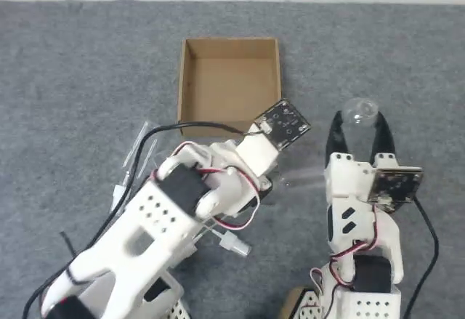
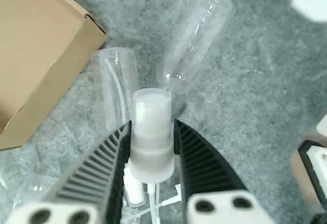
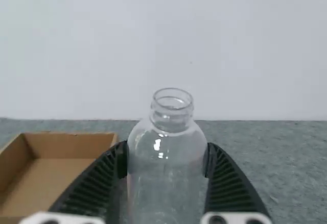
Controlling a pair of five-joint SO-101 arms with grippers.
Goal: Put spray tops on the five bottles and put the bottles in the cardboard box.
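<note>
My left gripper (image 2: 152, 130) is shut on a white spray top (image 2: 152, 142), whose thin dip tube hangs below it. Under it two clear bottles lie on the grey carpet, one (image 2: 196, 38) slanting away and one (image 2: 115, 89) beside the cardboard box (image 2: 36, 55). My right gripper (image 3: 166, 158) is shut on an upright clear bottle (image 3: 164, 150) whose neck (image 3: 172, 103) is bare. From above, that bottle (image 1: 360, 110) sits between the black fingers of the right gripper (image 1: 360, 134), to the right of the open, empty cardboard box (image 1: 229, 43).
Loose spray tops with tubes lie on the carpet between the two arms. The left arm's body (image 1: 167, 217) covers the carpet just in front of the box.
</note>
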